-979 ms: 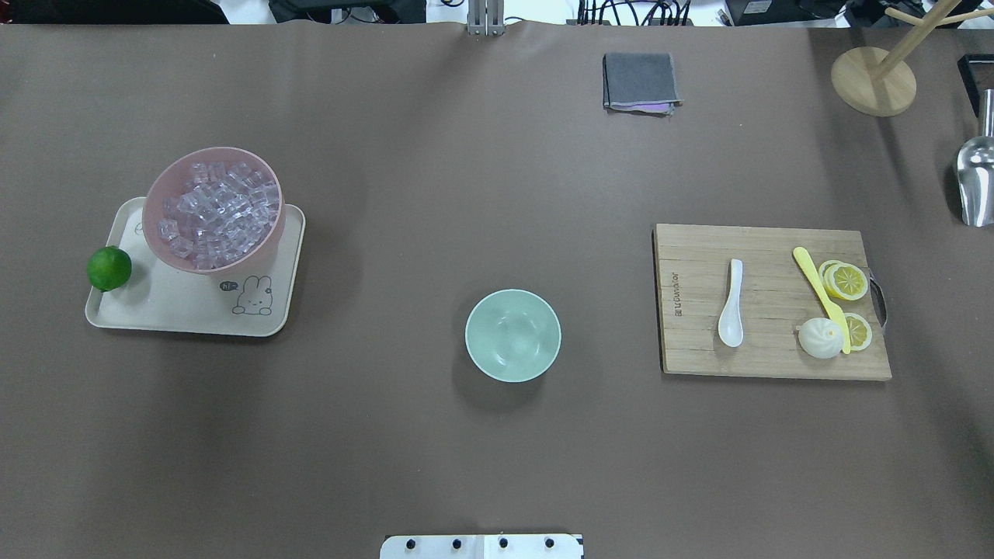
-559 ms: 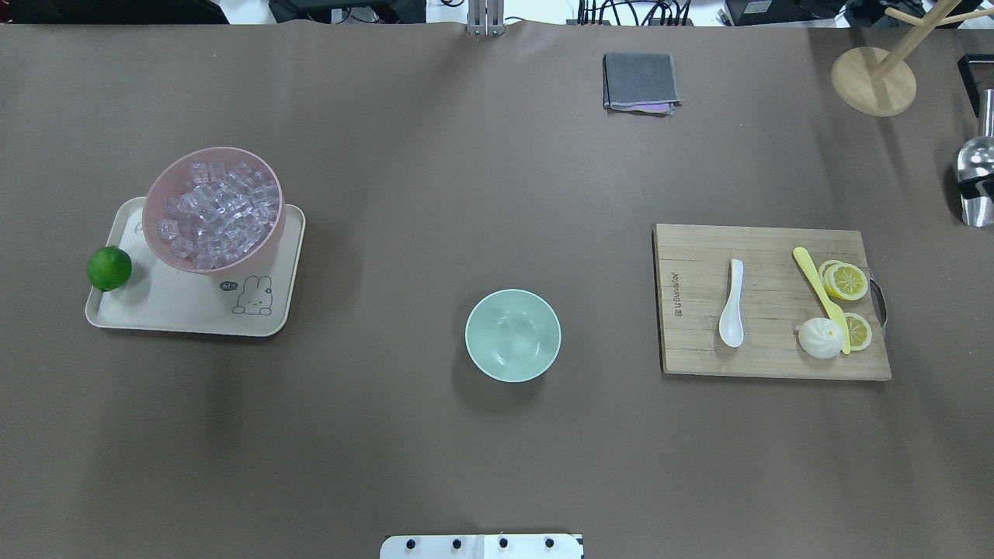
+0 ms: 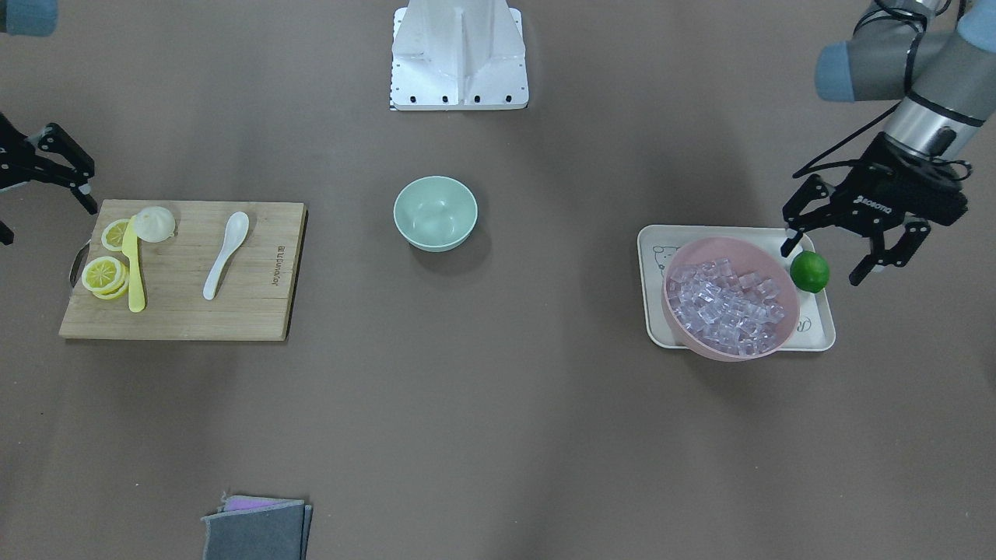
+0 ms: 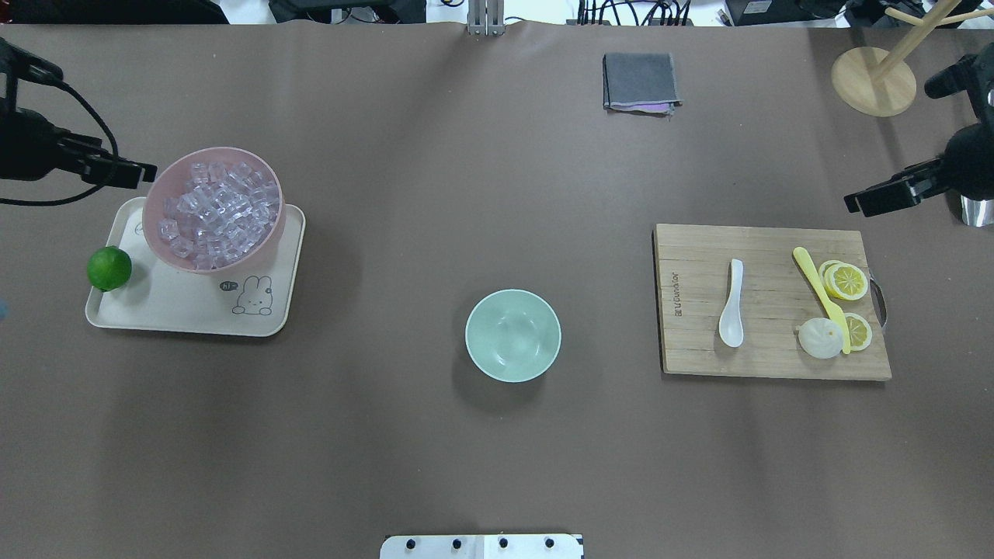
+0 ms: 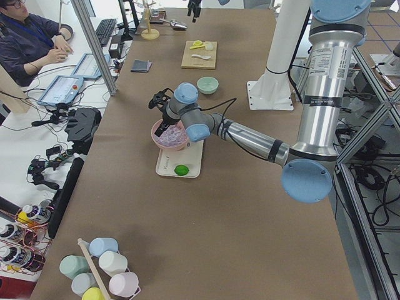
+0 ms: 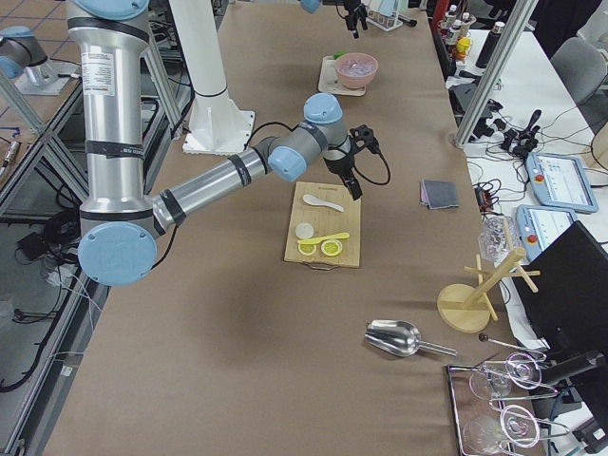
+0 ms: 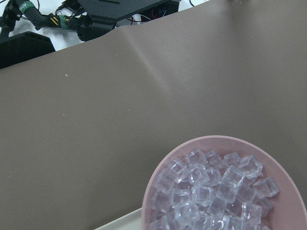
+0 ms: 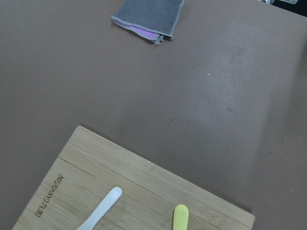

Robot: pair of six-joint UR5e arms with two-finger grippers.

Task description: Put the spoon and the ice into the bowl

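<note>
- Spoon (image 4: 731, 304) lies on the board (image 4: 776, 359), scoop toward the robot, handle pointing away; nothing touches it.
- Beside it on the board, well apart, are a yellow knife (image 4: 817, 289), lemon slices (image 4: 846, 280) and a white bun (image 4: 819, 338); the knife lies against the bun and over a slice.
- Bowl (image 4: 512, 335) stands upright on the table (image 4: 435, 178) between board and tray (image 4: 171, 314), with nothing in it.
- Ice (image 4: 219, 214) fills a pink bowl (image 4: 268, 250), many clear cubes heaped to the rim; the pink bowl sits on the tray's far half.
- A lime (image 4: 109, 268) rests at the tray's left edge.
- Left pincer (image 3: 822, 265) hangs above the tray's end by the lime and the pink bowl's rim, jaws spread wide, holding nothing.
- Its wrist view looks down on the far part of the pink bowl and the cubes.
- Right pincer (image 3: 47, 223) hovers off the board's outer far corner, above bare table, jaws apart and holding nothing; it is only partly in the front view.
- Its wrist view shows the board's far corner, the spoon's handle tip and the knife's handle end.
- A folded grey cloth (image 4: 641, 80) lies at the table's far side.
</note>
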